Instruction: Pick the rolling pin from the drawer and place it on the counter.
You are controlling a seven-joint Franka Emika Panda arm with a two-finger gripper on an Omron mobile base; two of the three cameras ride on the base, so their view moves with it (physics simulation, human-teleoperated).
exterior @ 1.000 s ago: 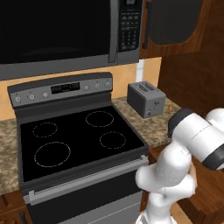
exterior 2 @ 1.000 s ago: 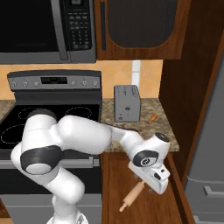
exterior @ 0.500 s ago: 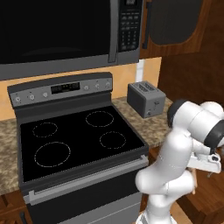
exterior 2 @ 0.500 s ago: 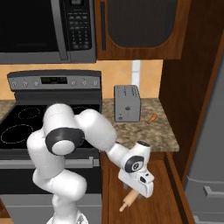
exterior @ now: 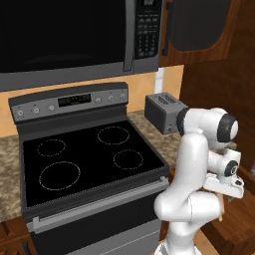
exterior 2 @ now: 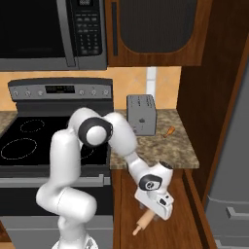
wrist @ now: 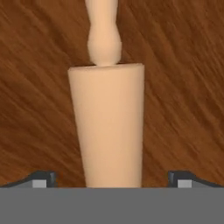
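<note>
The rolling pin [wrist: 107,127] lies flat on the dark reddish floor of the open drawer [wrist: 183,87], one knobbed handle pointing away from the hand. My gripper [wrist: 112,179] hangs just above it, open, with one fingertip on each side of the pin's body and a gap between each tip and the wood. In the right base view the gripper [exterior 2: 155,214] reaches down into the drawer [exterior 2: 180,228], and the pin's near handle [exterior 2: 142,225] sticks out below the hand. The speckled counter [exterior 2: 180,146] runs above the drawer.
A grey toaster [exterior 2: 141,114] stands at the back of the counter, with a small orange thing [exterior 2: 168,131] lying beside it. The black stove top [exterior: 84,159] lies to the left. A dark wood cabinet wall [exterior 2: 214,97] borders the drawer on the right.
The arm has folded and brought the hand lower and closer over the rolling pin in the drawer. The jaws have stayed open. The pin has not moved.
</note>
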